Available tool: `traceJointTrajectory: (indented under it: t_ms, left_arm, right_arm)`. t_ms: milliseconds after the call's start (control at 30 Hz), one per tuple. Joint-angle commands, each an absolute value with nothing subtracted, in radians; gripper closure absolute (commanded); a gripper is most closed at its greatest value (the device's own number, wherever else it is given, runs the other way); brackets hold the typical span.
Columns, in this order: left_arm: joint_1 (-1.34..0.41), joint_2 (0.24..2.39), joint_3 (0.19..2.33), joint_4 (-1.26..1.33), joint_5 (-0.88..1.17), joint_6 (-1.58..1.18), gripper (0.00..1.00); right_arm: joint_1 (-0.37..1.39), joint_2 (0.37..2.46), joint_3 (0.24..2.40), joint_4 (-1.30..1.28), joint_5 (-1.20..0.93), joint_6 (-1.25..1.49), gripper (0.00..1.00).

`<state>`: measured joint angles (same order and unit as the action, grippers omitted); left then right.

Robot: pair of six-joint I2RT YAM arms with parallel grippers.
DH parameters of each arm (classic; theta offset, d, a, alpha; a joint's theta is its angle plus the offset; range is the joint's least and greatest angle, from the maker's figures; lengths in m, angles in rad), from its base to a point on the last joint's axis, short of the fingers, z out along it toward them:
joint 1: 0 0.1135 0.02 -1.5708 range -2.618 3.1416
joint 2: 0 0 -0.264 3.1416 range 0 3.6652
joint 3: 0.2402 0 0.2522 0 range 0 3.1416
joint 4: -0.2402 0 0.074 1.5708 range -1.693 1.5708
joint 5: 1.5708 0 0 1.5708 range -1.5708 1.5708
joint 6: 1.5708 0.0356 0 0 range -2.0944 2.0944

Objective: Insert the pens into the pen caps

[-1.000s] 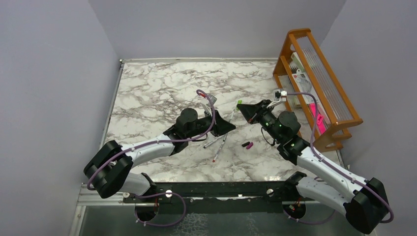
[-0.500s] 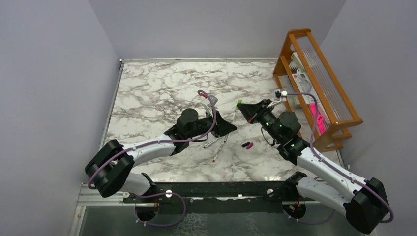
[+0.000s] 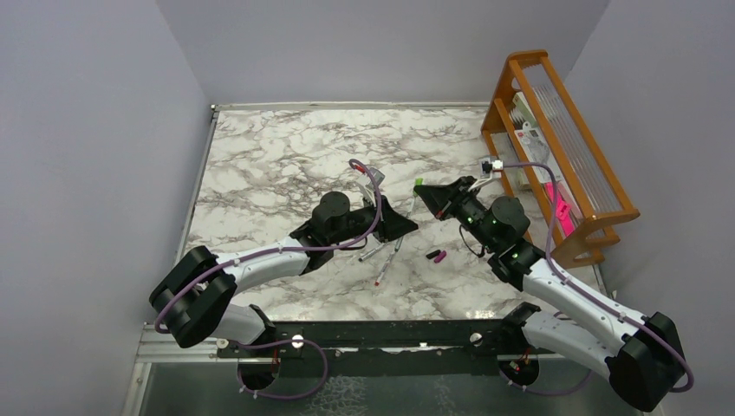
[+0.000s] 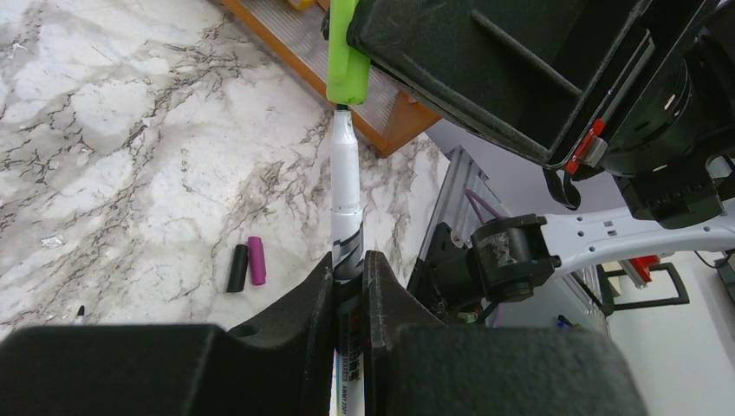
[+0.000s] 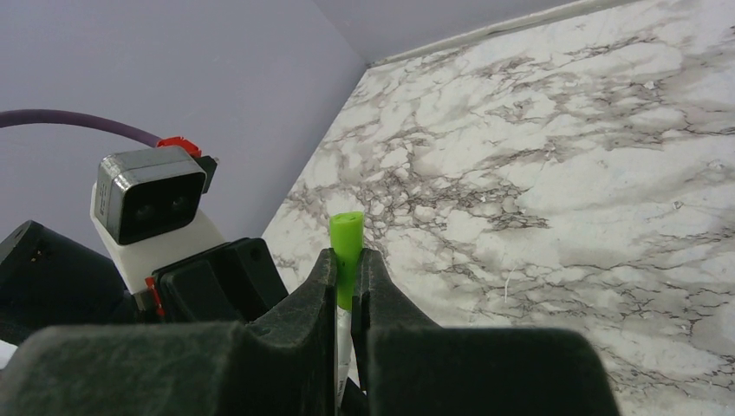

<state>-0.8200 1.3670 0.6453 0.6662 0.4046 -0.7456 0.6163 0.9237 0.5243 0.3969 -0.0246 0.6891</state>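
My left gripper (image 3: 397,220) is shut on a silvery-grey pen (image 4: 347,199) and points it toward my right gripper (image 3: 436,196). The right gripper is shut on the green cap (image 3: 419,182). In the left wrist view the pen's tip meets the mouth of the green cap (image 4: 347,52). In the right wrist view the green cap (image 5: 347,247) sticks out between the fingers, with the pen (image 5: 343,338) just below it. Two more pens (image 3: 381,256) lie on the marble below the left gripper. The black cap (image 3: 431,254) and magenta cap (image 3: 440,256) lie side by side, and also show in the left wrist view (image 4: 237,267).
An orange wooden rack (image 3: 555,139) stands at the table's right edge with a flat pink tool (image 3: 563,217) on it. Grey walls close the table at the back and both sides. The left arm's purple cable (image 3: 368,178) loops above the left gripper.
My right gripper with the green cap has shifted slightly left, toward the pen tip. The left gripper has hardly moved.
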Motion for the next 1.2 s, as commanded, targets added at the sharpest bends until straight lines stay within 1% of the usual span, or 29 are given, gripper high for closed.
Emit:
traceJointTrajectory:
  t_ms: [0,633,800,1167]
  left_arm:
    - [-0.825,1.360,0.657,0.711,0.420,-0.738,1.00]
    - [-0.825,1.389,0.703,0.784,0.308,-0.761,1.00]
    - [-0.825,1.421,0.723,0.838,0.313,-0.743,1.00]
    - [-0.825,1.487,0.830,0.854,0.313,-0.725,1.00]
  right_arm:
    - [0.624,0.930,0.525,0.430,-0.066,0.673,0.99]
    - [0.624,0.913,0.485,0.437,-0.096,0.718,0.99]
    - [0.624,0.907,0.479,0.397,-0.098,0.758,0.99]
    - [0.624,0.851,0.429,0.356,-0.118,0.755,0.99]
